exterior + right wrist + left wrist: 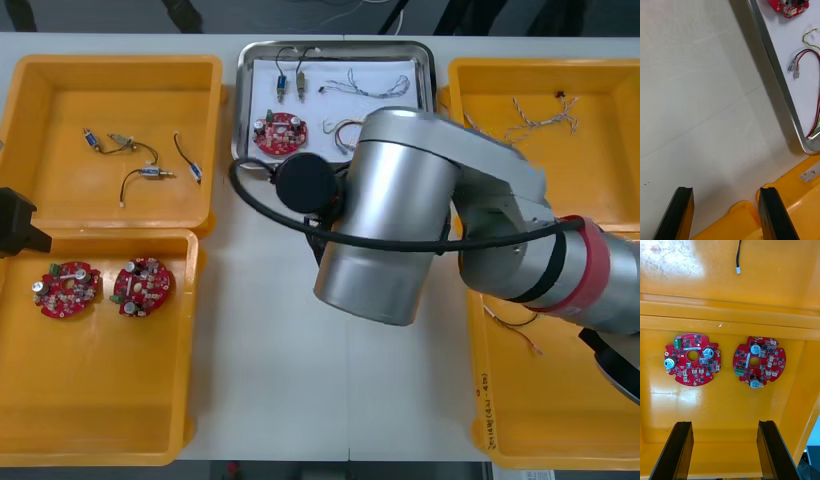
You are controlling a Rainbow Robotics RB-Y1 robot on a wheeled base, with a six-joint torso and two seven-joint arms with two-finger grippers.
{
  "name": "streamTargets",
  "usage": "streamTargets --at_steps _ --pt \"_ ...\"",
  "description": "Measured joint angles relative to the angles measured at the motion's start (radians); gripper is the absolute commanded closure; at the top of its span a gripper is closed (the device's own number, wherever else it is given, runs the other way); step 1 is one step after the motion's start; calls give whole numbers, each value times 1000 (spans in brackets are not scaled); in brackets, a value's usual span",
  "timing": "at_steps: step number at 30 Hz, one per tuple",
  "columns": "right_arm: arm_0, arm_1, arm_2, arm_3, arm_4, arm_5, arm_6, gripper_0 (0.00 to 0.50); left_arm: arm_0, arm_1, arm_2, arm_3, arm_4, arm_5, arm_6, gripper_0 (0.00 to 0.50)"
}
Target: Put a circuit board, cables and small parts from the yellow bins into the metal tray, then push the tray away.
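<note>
The metal tray point(335, 46), white inside, lies at the table's far middle. In it are a red circuit board point(278, 133), cables with small metal parts point(291, 85), a twisted cable point(365, 82) and a red and yellow cable point(340, 130). My right arm point(400, 220) reaches over the table just in front of the tray. My right gripper point(727, 212) is open and empty above bare table, with the tray's rim point(779, 78) beyond its fingers. My left gripper point(725, 452) hangs open over two circuit boards point(691, 359) point(758, 362) in the near left bin point(730, 416).
The far left yellow bin point(60, 75) holds several black cables point(150, 172). A twisted cable point(540, 118) lies in the far right bin point(600, 80), and thin wires point(520, 322) lie in the near right bin point(560, 430). A bin corner point(741, 221) sits under my right fingers.
</note>
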Motion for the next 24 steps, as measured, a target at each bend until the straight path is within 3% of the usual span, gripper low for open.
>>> streamTargets --at_steps 16,24 --pt "288 -20 -469 -255 -4 3 -18 0 0 0 0 0 0 0 0 0" --pt "441 -82 -744 -287 -145 3 -21 0 0 0 0 0 0 0 0 0"
